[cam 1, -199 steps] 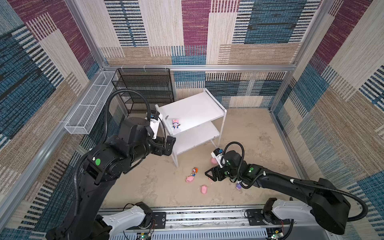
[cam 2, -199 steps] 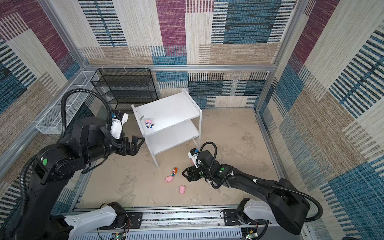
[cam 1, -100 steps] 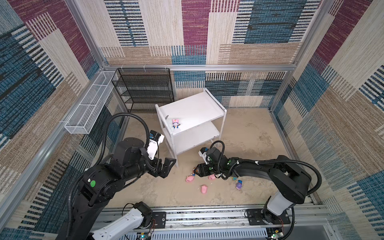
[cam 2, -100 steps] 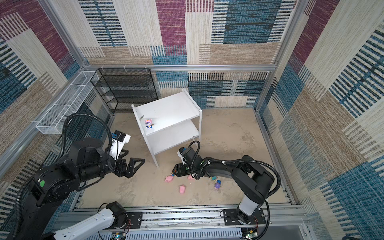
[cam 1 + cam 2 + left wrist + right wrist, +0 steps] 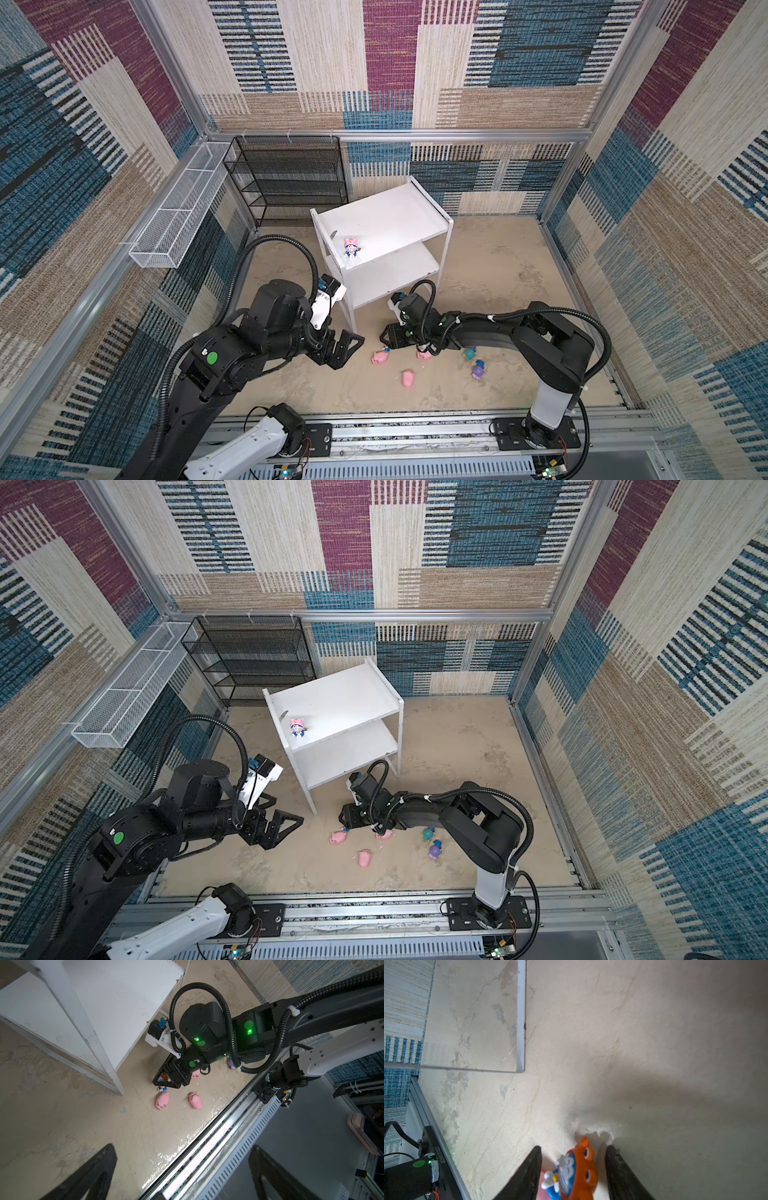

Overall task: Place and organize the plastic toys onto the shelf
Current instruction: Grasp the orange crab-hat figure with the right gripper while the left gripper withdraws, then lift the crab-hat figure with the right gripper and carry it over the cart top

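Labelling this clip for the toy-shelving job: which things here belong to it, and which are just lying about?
Job: white two-tier board shelf; pink-hooded figurine; orange-hooded figurine; teal-hooded figurine; purple-hooded figurine; three pink plastic pigs.
Lying about: black wire-mesh rack; long white wire-mesh basket.

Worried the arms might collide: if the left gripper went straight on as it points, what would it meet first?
Probably the floor, since the left gripper seems angled downward, or the pink pig lying on that line. The right gripper is just beyond. Depth is hard to judge.
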### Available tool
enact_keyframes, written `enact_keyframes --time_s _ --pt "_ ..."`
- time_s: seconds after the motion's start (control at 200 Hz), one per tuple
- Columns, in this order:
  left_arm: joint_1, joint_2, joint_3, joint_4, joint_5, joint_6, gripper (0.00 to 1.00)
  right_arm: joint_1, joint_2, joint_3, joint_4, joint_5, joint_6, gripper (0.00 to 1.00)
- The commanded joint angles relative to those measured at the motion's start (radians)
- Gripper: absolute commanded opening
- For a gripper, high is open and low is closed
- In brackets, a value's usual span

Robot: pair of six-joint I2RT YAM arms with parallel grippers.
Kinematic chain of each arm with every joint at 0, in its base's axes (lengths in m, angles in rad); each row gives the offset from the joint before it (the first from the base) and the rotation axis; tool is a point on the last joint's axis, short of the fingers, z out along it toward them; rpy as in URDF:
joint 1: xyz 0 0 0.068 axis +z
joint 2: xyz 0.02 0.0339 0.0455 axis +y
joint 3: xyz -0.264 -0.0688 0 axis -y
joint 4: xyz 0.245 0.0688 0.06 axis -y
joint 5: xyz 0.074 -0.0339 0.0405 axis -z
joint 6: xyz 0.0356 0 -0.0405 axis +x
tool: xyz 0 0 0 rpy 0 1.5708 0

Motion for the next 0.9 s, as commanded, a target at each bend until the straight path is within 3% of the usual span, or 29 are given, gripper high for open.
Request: enact_keyframes --time_s 0.0,0.12,0.351,0.511,0.897 --pt "0.001 -0.001 -0.004 0.028 0.010 0.020 1.00 0.019 0.011 0.006 -0.055 0.045 -0.007 0.53" --pt "0.001 -0.001 -0.003 0.036 0.013 0.015 0.99 0.035 0.015 0.000 -0.076 0.078 -0.008 0.50" --pt "0.001 -0.005 -0.003 0.039 0.014 0.001 0.99 0.061 0.022 0.021 -0.123 0.142 -0.033 0.35" --pt "0.001 -0.009 -0.002 0.040 0.011 -0.007 0.99 0.068 -0.009 0.011 -0.115 0.176 -0.059 0.30" --pt "0.000 0.002 0.002 0.046 0.023 -0.008 0.99 0.075 -0.283 -0.178 0.126 0.204 -0.299 0.30"
